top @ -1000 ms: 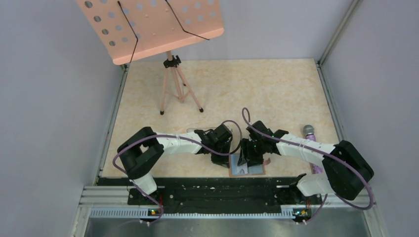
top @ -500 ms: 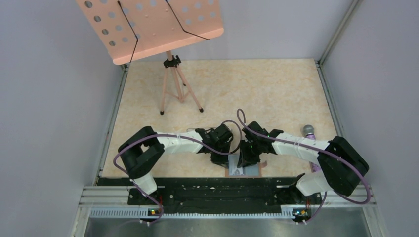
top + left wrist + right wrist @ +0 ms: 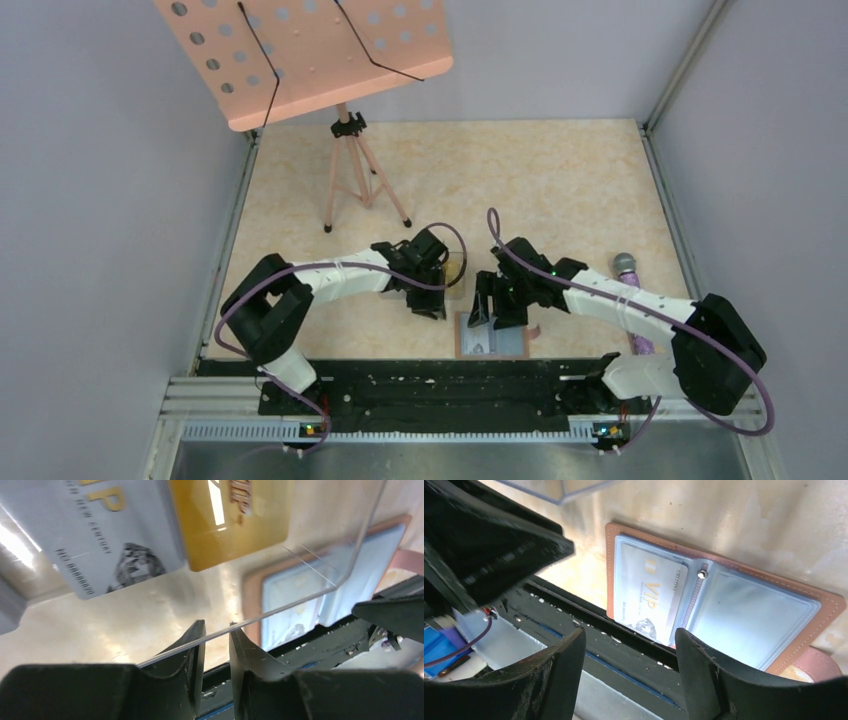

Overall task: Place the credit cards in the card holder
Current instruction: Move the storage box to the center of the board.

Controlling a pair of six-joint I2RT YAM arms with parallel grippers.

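**Around the Table: Stand, Microphone, Box**

A peach-pink perforated metal music stand (image 3: 300, 55) rises at the far left of the beige marble-patterned table (image 3: 540, 180). Two thin black wire arms lie across its tilted desk, and its pink tripod legs (image 3: 358, 185) are splayed on the tabletop. A purple-handled microphone with a grey mesh head (image 3: 625, 264) lies near the right edge, head pointing away. A clear plastic rectangular box (image 3: 320, 565) sits left of centre. A black rail (image 3: 430, 385) runs along the near edge, and plain grey walls (image 3: 100, 220) enclose the table.
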